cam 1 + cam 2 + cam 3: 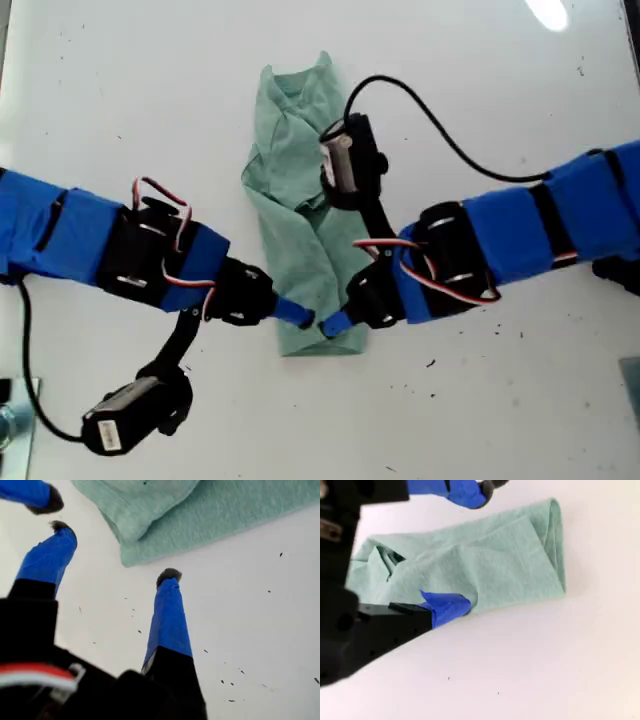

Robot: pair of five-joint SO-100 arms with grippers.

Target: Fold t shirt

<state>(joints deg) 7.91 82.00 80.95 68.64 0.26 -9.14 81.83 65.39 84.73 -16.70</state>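
A: Where's the t shirt (295, 195)?

B: Flat on the white worktop (520, 400), bunched into a long narrow strip. Its hem end lies below both pincer tips; the collar end is well away from them, past the second arm's camera.

A: My first pincer (297, 313)?

B: Wide open with nothing between its fingers. The first wrist view shows bare worktop between them, and the shirt's corner just ahead of the tips, not touching as far as I can see.

A: My second pincer (335, 323)?

B: One blue finger (447, 606) is at the strip's long edge, touching or over it, I can't tell which. I can't make out the other finger, but the pincer's open, not gripping.

A: How will the shirt handle?

B: My guess is light, limp and layered. It'll sag and slide on the slick worktop, and a shallow pinch may catch only the top layer.

A: Where should I grab it?

B: Likely the hem corners nearest each pincer, pinching through all the layers.
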